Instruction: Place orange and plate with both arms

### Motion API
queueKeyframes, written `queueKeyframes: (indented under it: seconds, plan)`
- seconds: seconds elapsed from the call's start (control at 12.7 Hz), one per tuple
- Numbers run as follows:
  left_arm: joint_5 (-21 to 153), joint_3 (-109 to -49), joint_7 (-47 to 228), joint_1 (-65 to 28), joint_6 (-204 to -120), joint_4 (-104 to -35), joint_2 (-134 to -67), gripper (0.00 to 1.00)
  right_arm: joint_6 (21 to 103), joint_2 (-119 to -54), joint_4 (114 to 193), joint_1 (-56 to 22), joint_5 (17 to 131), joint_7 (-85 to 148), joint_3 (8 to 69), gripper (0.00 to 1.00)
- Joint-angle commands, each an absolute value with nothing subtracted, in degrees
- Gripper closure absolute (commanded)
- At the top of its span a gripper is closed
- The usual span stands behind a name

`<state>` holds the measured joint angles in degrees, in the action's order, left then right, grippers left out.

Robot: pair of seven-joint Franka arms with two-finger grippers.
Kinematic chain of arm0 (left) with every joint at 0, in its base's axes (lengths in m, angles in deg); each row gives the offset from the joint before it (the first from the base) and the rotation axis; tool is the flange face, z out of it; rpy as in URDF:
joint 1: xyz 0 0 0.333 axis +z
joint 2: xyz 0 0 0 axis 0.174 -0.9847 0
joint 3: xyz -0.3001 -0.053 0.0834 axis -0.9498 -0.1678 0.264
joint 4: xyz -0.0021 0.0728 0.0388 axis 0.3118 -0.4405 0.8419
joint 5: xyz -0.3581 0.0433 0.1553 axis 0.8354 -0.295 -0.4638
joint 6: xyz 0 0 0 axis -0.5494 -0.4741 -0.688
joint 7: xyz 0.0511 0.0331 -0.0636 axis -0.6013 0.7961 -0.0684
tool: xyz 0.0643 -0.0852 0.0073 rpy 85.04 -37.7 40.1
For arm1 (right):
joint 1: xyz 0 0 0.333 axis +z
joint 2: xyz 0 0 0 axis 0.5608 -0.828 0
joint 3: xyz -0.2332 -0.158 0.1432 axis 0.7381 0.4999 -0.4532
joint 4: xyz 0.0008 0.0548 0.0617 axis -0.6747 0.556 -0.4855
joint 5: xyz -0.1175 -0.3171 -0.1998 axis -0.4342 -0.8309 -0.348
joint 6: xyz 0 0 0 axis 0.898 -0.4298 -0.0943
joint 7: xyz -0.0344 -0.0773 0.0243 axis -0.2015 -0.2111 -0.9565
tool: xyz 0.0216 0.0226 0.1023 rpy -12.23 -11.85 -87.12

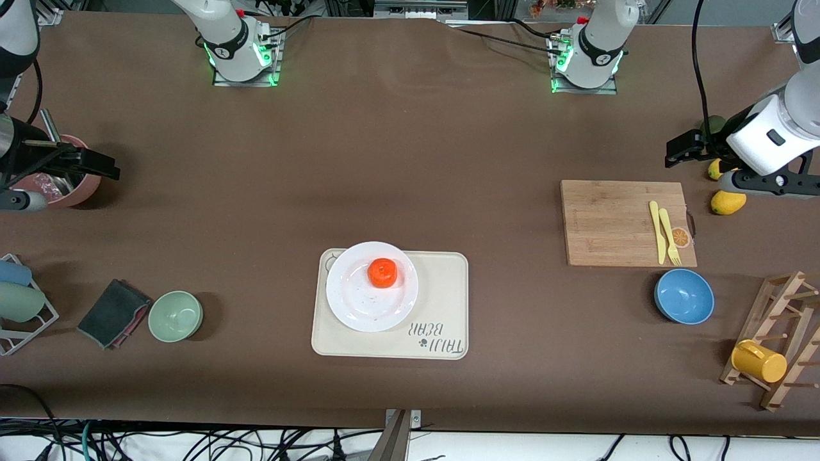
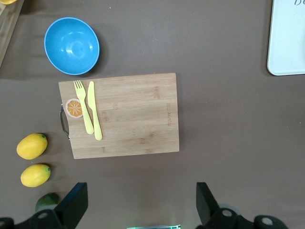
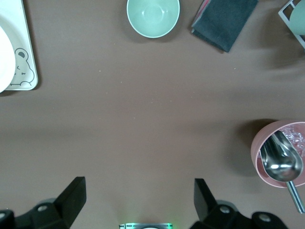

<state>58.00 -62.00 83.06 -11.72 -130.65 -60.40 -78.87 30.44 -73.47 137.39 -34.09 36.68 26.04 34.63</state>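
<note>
The orange (image 1: 382,273) rests on the white plate (image 1: 359,304), which lies on the cream bear-printed tray (image 1: 445,288) near the table's front middle. My left gripper (image 1: 682,148) hangs open and holds nothing, over bare cloth beside the lemons at the left arm's end of the table; in its wrist view (image 2: 141,200) nothing lies between the fingers. My right gripper (image 1: 96,168) is also open with nothing in it, over bare cloth next to the pink cup (image 1: 73,187); its wrist view (image 3: 139,195) shows only table between the fingers, with a sliver of the plate (image 3: 4,57) at the edge.
A bamboo board (image 1: 608,221) carries a yellow fork and knife (image 1: 663,232). A blue bowl (image 1: 683,296) and a wooden rack with a yellow mug (image 1: 759,360) lie nearer the camera. Lemons (image 1: 728,202) sit beside the board. A green bowl (image 1: 175,315), a dark cloth (image 1: 112,312) and a cup rack (image 1: 19,301) stand at the right arm's end.
</note>
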Motion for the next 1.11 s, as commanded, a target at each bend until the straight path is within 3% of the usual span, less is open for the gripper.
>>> queueKeyframes:
  seconds: [0.0, 1.03]
  plan:
    - [58.44, -61.93, 81.92, -11.69, -129.77, -59.25, -79.18, 0.00, 29.53, -73.34, 135.02, -34.28, 37.05, 26.24, 35.11, 0.00]
    - [58.44, -61.93, 81.92, -11.51, -129.86, -59.25, -79.53, 0.00, 27.95, -73.34, 133.43, -33.67, 38.02, 25.72, 35.20, 0.00]
